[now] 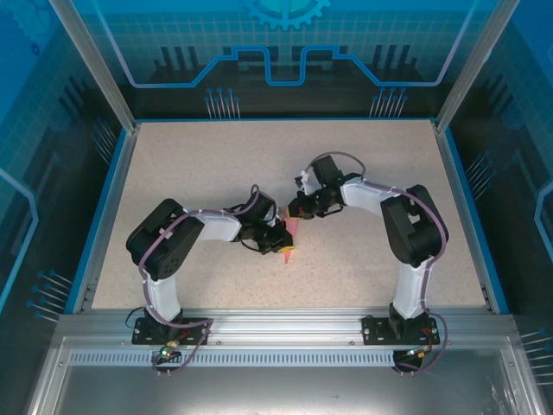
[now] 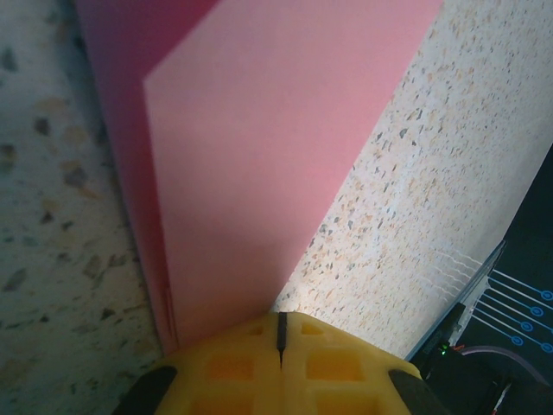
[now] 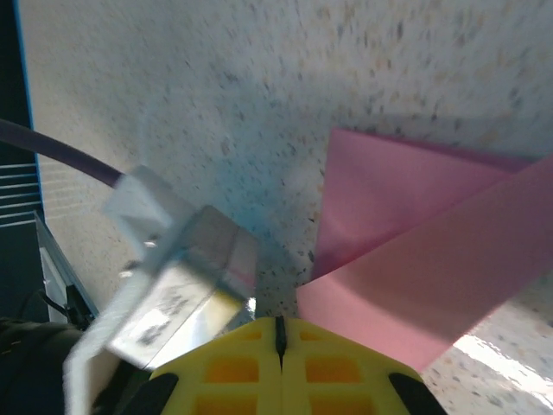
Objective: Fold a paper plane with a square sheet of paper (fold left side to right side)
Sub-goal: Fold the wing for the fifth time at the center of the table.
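Note:
The pink-red sheet of paper (image 1: 292, 228) lies folded into a narrow, layered shape on the speckled table, between the two grippers. In the left wrist view the folded paper (image 2: 259, 156) stretches away from my left gripper (image 2: 281, 335), whose yellow fingers are shut, with the paper's near corner running under their tips. In the right wrist view a flap of the paper (image 3: 406, 225) rises just right of my right gripper (image 3: 279, 333), also shut, its tips at the paper's edge. From above, the left gripper (image 1: 280, 239) and the right gripper (image 1: 296, 210) meet over the paper.
The speckled table (image 1: 216, 164) is bordered by a blue rim and metal frame posts. The left arm's wrist block (image 3: 173, 285) sits close on the left of the right gripper. Cables loop off both arms.

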You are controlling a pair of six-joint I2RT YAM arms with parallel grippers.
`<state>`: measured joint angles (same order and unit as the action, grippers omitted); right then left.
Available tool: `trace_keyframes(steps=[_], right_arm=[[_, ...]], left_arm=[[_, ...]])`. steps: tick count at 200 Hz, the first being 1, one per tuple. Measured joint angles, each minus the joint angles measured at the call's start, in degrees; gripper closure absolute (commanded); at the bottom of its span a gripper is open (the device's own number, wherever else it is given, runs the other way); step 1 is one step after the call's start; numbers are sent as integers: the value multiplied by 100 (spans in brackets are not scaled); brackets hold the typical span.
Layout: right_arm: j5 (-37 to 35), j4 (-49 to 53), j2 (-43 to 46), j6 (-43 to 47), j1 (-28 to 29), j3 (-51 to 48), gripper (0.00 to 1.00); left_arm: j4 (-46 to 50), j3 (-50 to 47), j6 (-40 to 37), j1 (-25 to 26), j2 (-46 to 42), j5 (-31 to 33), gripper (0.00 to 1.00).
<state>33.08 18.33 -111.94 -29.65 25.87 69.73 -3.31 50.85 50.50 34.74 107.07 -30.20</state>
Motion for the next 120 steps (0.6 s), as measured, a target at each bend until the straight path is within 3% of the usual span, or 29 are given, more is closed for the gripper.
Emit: trace_keyframes(steps=[31,120], right_arm=[[-11,92,-549,-76,-13,68,97],[-114,391,-638,-81,-24,302,97]], left_arm=[[39,0,-7,26,-42,52,97],[328,4,-131,57,-789,-101,82]])
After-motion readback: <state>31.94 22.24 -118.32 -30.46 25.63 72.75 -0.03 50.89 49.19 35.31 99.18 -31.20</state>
